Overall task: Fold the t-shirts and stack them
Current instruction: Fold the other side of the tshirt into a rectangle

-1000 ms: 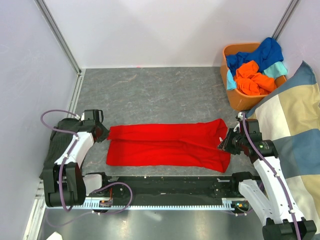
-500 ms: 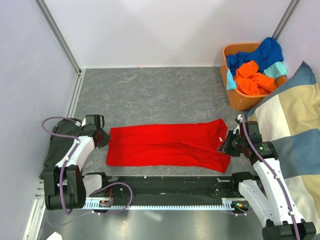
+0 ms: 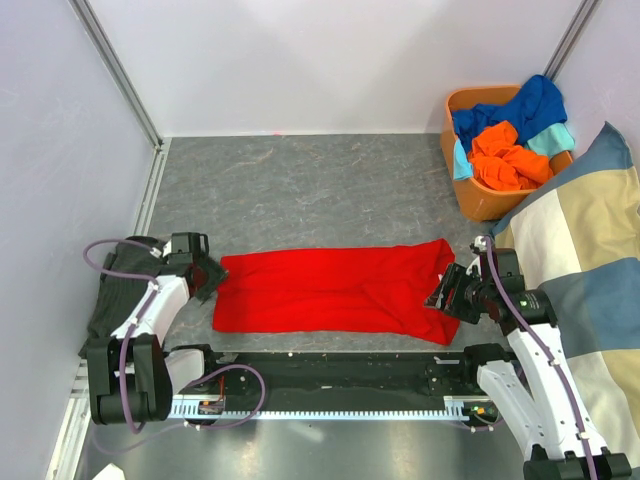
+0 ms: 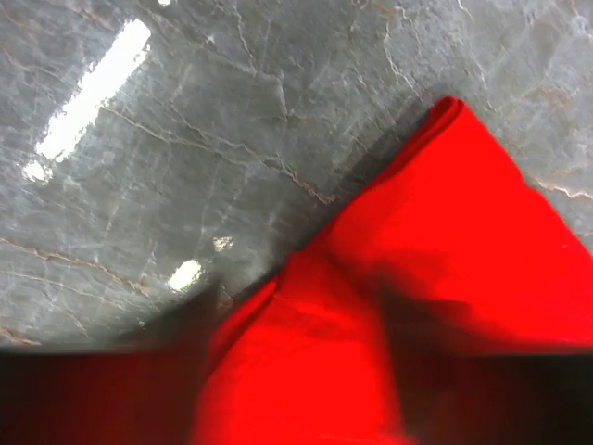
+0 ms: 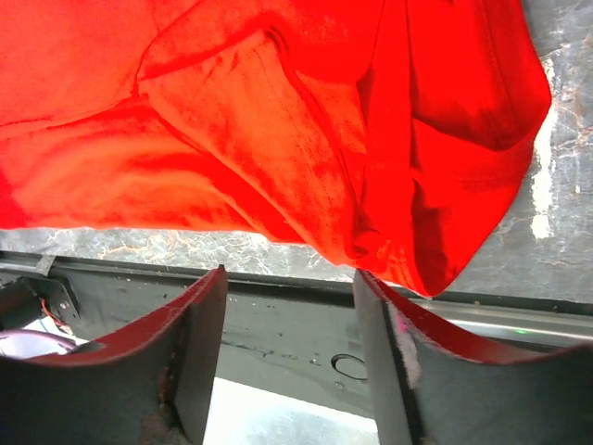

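A red t-shirt lies folded into a long band across the grey table, near its front edge. My left gripper is at the band's left end. In the left wrist view its blurred dark fingers stand wide apart, and the left gripper is open over the red t-shirt. My right gripper is at the right end. Seen from the wrist, the right gripper is open and empty, and the red t-shirt lies just beyond its fingertips. Orange, blue and teal t-shirts are piled in a bin.
The orange bin stands at the back right corner. A big blue-and-beige checked cushion leans at the right edge beside my right arm. A dark cloth lies at the left wall. A black rail runs along the near edge.
Both grippers have opened and let go of the red t-shirt's ends. The right gripper has drawn back a little toward the near edge. The shirt stays flat.
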Robot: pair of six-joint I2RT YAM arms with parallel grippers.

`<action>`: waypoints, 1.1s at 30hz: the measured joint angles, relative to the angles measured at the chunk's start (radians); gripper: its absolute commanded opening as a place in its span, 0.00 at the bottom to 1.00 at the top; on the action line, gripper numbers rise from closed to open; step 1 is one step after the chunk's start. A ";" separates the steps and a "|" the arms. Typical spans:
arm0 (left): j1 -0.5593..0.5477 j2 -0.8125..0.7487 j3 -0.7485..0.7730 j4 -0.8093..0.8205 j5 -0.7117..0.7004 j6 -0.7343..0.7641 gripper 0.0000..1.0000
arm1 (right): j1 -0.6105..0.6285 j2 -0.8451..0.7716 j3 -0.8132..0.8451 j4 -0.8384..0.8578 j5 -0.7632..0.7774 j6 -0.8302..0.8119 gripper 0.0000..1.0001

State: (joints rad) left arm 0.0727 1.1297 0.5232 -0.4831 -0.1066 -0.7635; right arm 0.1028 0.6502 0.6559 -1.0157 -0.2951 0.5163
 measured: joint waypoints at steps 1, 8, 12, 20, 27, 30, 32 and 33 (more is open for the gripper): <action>0.001 -0.007 0.000 -0.005 0.003 -0.008 0.90 | 0.000 -0.002 0.000 -0.003 0.003 0.000 0.67; 0.006 -0.211 0.004 -0.096 -0.003 -0.066 1.00 | 0.000 -0.005 0.026 -0.014 0.031 0.000 0.68; 0.010 -0.332 0.070 -0.168 -0.044 -0.076 1.00 | 0.000 0.007 0.035 0.010 0.039 0.000 0.69; 0.011 -0.365 0.203 -0.172 -0.094 -0.065 1.00 | 0.000 0.142 0.035 0.195 0.046 0.007 0.70; 0.011 -0.340 0.159 -0.134 -0.097 -0.042 1.00 | 0.000 0.303 0.035 0.376 0.065 0.008 0.65; 0.011 -0.337 0.146 -0.122 -0.097 -0.039 1.00 | 0.000 0.375 0.035 0.443 0.064 0.004 0.62; 0.011 -0.335 0.141 -0.113 -0.096 -0.036 1.00 | 0.006 0.417 0.033 0.478 0.061 0.002 0.60; 0.011 -0.334 0.141 -0.111 -0.096 -0.035 1.00 | 0.009 0.439 0.032 0.495 0.060 0.002 0.59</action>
State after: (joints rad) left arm 0.0837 0.7956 0.6643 -0.5941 -0.2028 -0.7986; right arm 0.1120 1.0893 0.6884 -0.5205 -0.2352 0.5179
